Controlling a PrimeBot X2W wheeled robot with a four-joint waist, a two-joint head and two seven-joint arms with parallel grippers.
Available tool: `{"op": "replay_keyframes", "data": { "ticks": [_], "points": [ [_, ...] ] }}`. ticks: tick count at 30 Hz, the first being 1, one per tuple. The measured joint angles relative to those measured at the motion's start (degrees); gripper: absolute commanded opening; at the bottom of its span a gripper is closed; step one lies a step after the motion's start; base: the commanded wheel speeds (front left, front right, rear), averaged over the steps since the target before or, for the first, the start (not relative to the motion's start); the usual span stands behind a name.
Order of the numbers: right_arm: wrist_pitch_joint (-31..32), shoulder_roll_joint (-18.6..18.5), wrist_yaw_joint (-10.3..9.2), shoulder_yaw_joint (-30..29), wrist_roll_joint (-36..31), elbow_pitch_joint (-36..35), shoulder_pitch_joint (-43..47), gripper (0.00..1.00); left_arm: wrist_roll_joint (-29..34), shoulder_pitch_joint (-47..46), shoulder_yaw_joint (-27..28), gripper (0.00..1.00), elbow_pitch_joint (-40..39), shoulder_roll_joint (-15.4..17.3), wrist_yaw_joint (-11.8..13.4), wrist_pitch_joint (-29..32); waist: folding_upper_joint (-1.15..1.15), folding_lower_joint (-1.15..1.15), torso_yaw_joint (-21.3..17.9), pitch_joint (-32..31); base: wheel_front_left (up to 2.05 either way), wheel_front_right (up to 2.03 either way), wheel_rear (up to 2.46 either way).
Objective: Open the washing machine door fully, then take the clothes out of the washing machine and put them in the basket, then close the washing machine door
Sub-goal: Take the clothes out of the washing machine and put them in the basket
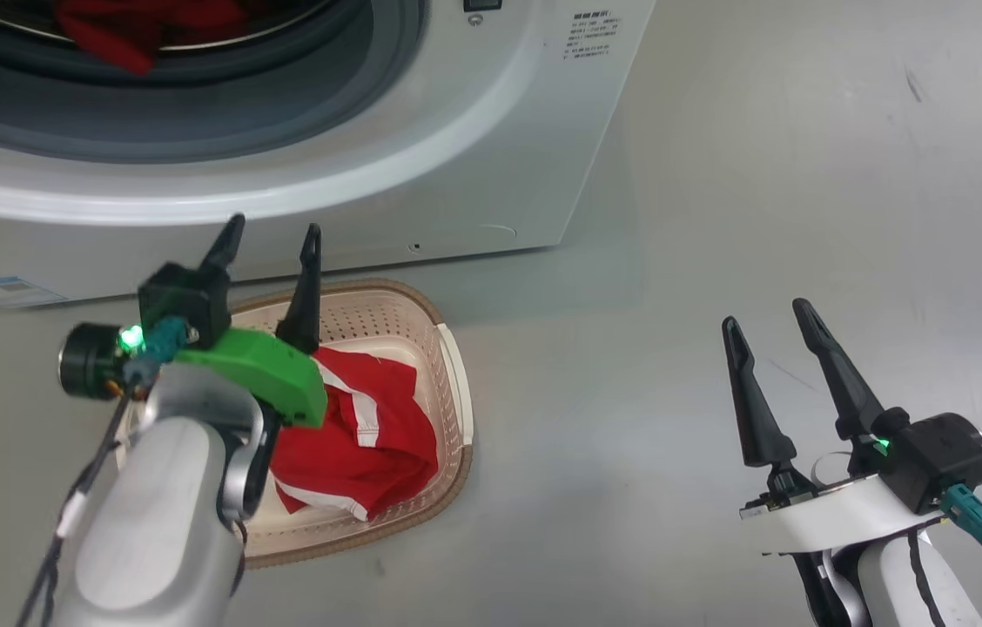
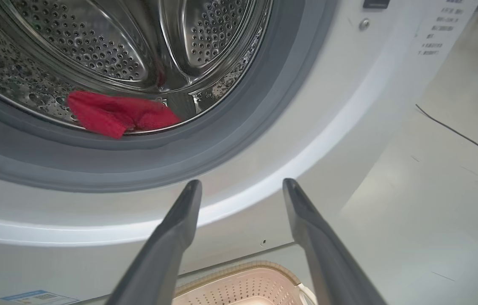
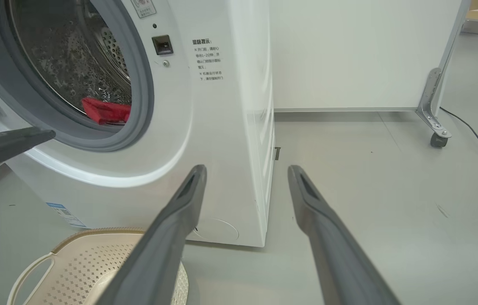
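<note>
Right, two red pieces to track. One of the clothes [image 1: 360,435] lies heaped in the basket [image 1: 456,383], its white stripes running slantwise across the heap. The basket sits on the floor [image 1: 717,218] with its long axis running sideways along the washing machine's front, far side just beside the machine's base. The other red garment [image 2: 116,114] lies at the bottom lip of the drum [image 2: 95,42], stretched sideways just inside the grey rubber ring [image 2: 222,140], one corner poking out to it. The left gripper [image 1: 273,228] hangs over the basket's far side, fingers spread wide with nothing between them, aimed at the machine's front below the drum mouth. The right gripper [image 1: 766,315] is well off to the side over bare floor, also spread and empty.
</note>
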Motion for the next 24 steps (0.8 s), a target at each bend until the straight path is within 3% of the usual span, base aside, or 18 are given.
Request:
{"op": "replay_keyframes", "data": {
  "ticks": [13, 24],
  "points": [
    [0.0, -0.08, 0.0, 1.07, 2.42, -2.01, -7.05, 1.0, 1.08, -24.6, 1.62, 1.0, 1.91, 6.1, -2.79, 16.41, 0.0, 0.01, -2.24, 11.27, 0.0, 0.0, 0.0],
    [0.0, -0.13, 0.0, 3.37, 7.16, -1.97, -12.44, 1.0, 3.18, -38.49, 3.31, 1.0, 6.35, 15.49, -5.59, 29.93, 0.0, 0.01, -5.77, 18.04, 0.0, 0.0, 0.0]
  ]
}}
